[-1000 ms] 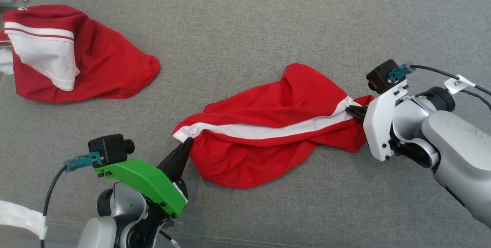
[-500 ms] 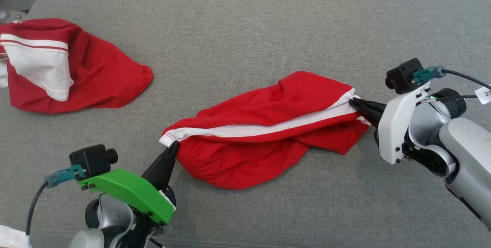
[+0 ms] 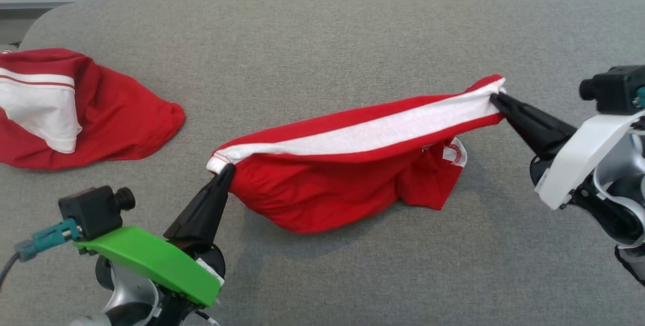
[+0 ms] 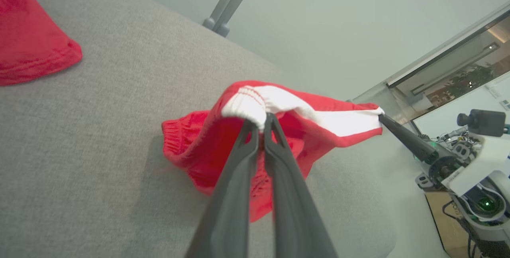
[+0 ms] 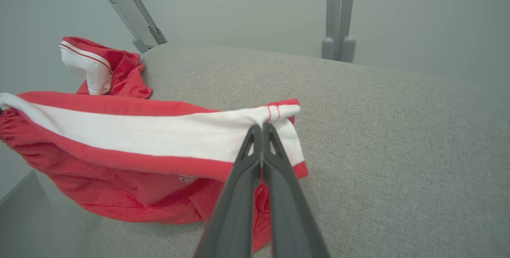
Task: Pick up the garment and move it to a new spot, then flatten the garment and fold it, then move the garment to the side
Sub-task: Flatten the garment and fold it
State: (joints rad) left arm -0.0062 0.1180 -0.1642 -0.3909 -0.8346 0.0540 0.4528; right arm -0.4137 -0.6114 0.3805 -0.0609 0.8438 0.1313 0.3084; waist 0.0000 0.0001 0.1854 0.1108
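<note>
The red garment with a white stripe hangs stretched between both end effectors near the middle of the grey upholstered surface, its lower folds sagging onto the fabric. The left end effector, at 7 o'clock in the head view, is pinched onto the stripe's left end. The right end effector, at 3 o'clock, is pinched onto the higher right end. A second red garment lies at 9 o'clock, well apart.

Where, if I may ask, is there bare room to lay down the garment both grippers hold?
Free: the wide grey surface behind the held garment up to the far edge, and the front strip between left gripper and right gripper. Crowded: the far left, where the other red garment lies.
</note>
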